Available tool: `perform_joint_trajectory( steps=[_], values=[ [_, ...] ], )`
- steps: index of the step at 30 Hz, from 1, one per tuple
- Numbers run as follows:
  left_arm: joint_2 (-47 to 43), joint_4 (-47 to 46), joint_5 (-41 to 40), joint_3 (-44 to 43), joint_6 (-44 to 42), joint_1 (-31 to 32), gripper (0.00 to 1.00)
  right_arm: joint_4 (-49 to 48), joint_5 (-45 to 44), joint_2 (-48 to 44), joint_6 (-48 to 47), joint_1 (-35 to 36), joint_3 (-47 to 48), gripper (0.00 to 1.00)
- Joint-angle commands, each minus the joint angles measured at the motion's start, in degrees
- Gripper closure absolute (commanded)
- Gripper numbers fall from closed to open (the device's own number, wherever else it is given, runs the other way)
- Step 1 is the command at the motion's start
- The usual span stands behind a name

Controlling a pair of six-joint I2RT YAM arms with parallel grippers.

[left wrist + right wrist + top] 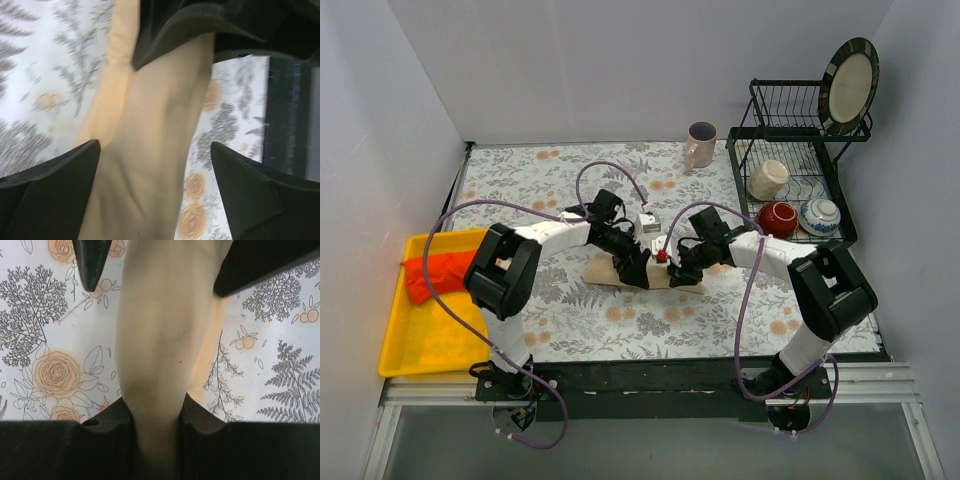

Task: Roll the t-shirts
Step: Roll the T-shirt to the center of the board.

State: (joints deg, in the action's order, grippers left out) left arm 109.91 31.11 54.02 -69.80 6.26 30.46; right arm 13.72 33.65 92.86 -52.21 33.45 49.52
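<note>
The t-shirt (610,270) is a pale beige roll lying across the middle of the floral tablecloth. My left gripper (642,272) is over its middle. In the left wrist view the left gripper (155,145) is open, its fingers (55,185) wide apart on either side of the roll (150,150), with bare cloth to the right of it. My right gripper (682,268) is at the roll's right end. In the right wrist view the right gripper (155,407) is shut on the roll (155,330), which is pinched narrow between the fingers (105,425).
A yellow tray (410,350) with a red-orange cloth (435,275) stands at the left edge. A mug (701,144) stands at the back. A black dish rack (800,165) at the back right holds a plate, a cup, a red bowl and a patterned bowl.
</note>
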Motion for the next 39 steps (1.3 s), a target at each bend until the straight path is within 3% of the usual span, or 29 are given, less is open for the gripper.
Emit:
perform_joint_trajectory(
  steps=[1, 4, 5, 9, 12, 15, 22, 26, 31, 39],
  values=[
    [-11.79, -8.0, -19.28, 4.67, 10.18, -0.92, 0.02, 15.59, 5.81, 6.69, -2.55, -1.28, 6.54, 0.99],
    [-15.59, -8.26, -28.33, 5.46, 10.18, -0.93, 0.02, 21.95, 9.24, 10.49, -3.43, -3.04, 13.05, 0.99],
    [-16.99, -9.48, -35.4, 6.25, 10.96, -0.84, 0.02, 23.53, 9.15, 11.89, -3.52, -3.22, 14.63, 0.99],
    [-17.1, -11.94, -40.47, 8.63, 14.2, -2.07, 0.02, 24.51, 9.42, 13.4, -3.43, -3.57, 16.92, 0.99],
    [-16.57, -8.89, -32.78, 5.74, 14.75, -3.74, 0.02, 29.24, 11.61, 17.08, -2.73, -4.18, 21.04, 0.99],
    [-18.31, -5.89, -28.19, 4.67, 7.91, -3.74, 0.02, 33.73, 13.37, 20.95, -3.16, -4.62, 24.56, 0.99],
    [-30.25, -19.68, -19.75, 17.23, -3.17, -1.03, 0.02, 37.35, 13.2, 25.35, -3.78, -5.41, 28.09, 0.99],
    [-33.44, -18.72, -21.14, 20.83, -12.05, 4.6, 0.02, 39.36, 13.63, 27.1, -4.22, -6.2, 28.97, 0.99],
    [-35.29, -36.18, -29.48, 32.52, -18.56, 13.21, 0.02, 41.92, 16.1, 30.62, -3.52, -7.79, 30.9, 0.99],
    [-26.52, -52.72, -37.05, 35.35, -20.41, 15.07, 0.02, 47.36, 17.5, 34.49, -5.63, -8.14, 34.32, 0.99]
  ],
)
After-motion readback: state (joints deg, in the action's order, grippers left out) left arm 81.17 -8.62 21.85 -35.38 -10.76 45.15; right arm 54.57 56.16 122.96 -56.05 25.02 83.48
